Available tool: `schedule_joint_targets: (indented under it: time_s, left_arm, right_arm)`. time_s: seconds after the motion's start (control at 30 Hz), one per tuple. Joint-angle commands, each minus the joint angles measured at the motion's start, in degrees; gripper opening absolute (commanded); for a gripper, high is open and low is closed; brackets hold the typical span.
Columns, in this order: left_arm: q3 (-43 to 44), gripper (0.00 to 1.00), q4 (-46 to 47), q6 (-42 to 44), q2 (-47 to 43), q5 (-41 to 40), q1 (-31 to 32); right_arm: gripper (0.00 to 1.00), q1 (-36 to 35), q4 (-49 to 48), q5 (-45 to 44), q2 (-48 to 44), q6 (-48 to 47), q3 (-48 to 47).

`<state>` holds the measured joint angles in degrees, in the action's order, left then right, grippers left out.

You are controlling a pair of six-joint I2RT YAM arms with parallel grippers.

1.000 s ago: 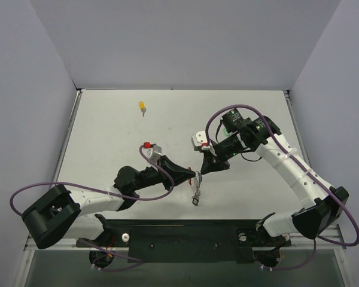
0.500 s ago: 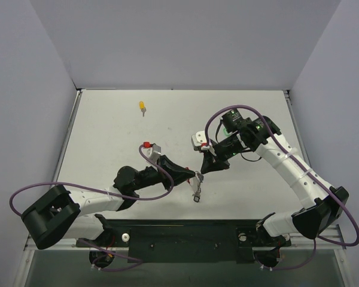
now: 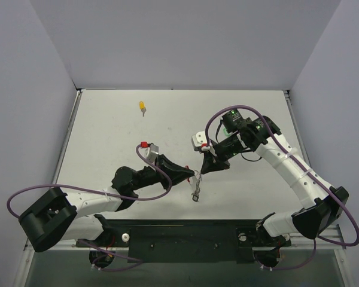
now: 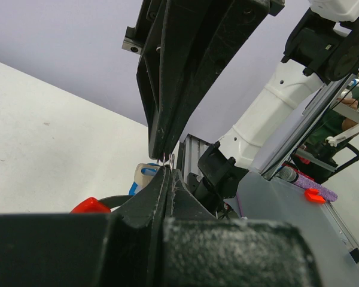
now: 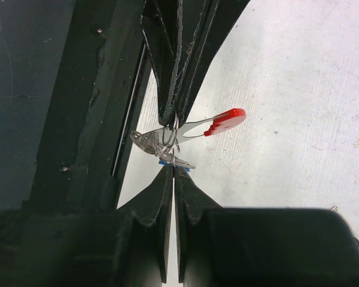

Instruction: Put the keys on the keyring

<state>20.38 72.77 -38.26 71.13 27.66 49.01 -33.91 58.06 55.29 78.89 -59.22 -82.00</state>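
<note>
Above the table's middle my two grippers meet tip to tip. My left gripper [image 3: 196,175] [image 4: 167,170] is shut on the thin silver loop of the keyring [image 5: 171,135] [image 3: 195,186]. The keyring's red-tipped arc [image 5: 226,120] sticks out to the side, and silver pieces [image 5: 145,141] dangle from it. My right gripper [image 3: 201,171] [image 5: 173,167] is shut on the blue key [image 5: 165,161] [image 4: 145,174], right at the loop. The key's blade is hidden between the jaws. A yellow key [image 3: 142,106] lies alone at the far left of the table.
The white table [image 3: 257,119] ends at a black rail [image 3: 185,230] along the near edge, where both arm bases stand. Purple cables [image 3: 149,191] loop off both arms. Grey walls close in the back and sides.
My left arm's elbow has drifted a little to the left. Both grippers stay shut at the same spot with the keyring between them.
</note>
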Motion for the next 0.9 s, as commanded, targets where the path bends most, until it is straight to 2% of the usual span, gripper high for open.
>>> schedule_joint_targets:
  time_s: [0.0, 0.6, 0.87]
  left_arm:
    - [1.0, 0.00, 6.4, 0.4, -1.3, 0.9, -0.1]
    - [1.4, 0.00, 5.3, 0.9, -0.9, 0.0, -0.2]
    - [1.7, 0.00, 7.6, -0.4, 0.3, 1.1, -0.2]
  right_arm:
    - [0.00, -0.1, 1.9, 1.9, -0.7, -0.9, -0.4]
    - [0.00, -1.1, 4.9, 3.1, -0.3, -4.5, -1.1]
    - [0.00, -1.1, 0.8, 1.0, -0.2, 0.5, -0.6]
